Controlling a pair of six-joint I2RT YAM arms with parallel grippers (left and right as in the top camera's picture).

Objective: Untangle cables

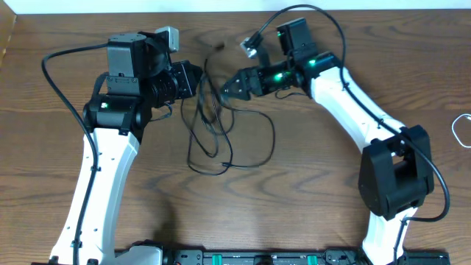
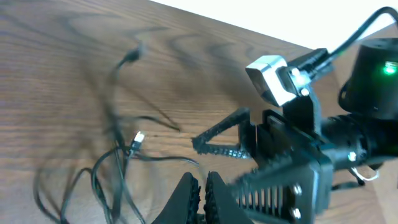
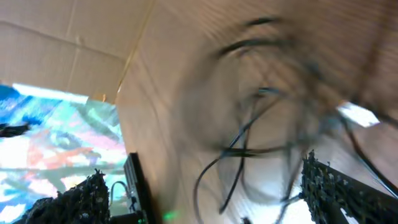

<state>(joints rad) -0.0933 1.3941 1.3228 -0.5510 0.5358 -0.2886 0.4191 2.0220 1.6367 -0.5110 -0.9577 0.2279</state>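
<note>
Right end effector (image 1: 227,87) stands spread wide. In its own wrist view the two black fingers (image 3: 81,196) sit at opposite edges of the frame with blurred cable strands between them, and none is seen gripped. In the overhead view its tip hangs at the upper right edge of the tangle.

Left end effector (image 1: 197,79) faces it from the other side, close by. Its fingertips (image 2: 186,194) are pressed nearly together, leaving only a thin slit. Whether a strand lies in that slit cannot be told.

Finger faces on both units are black and ridged, like coarse teeth. Arm shells are smooth white with black joints.

Surface (image 1: 309,191): brown wood grain, matt.

Cables (image 1: 210,125): thin black cords lying in overlapping loose loops at mid-surface, between and below the two end effectors. The strands cross several times near the top of the bundle and open into wider loops toward the robot base.

White cord (image 1: 454,131): a single thin loop at the far right edge of the surface, well apart from the black bundle.

Plug (image 2: 138,138): small, with a pale metallic tip, hanging in the air at the upper part of the loops.
</note>
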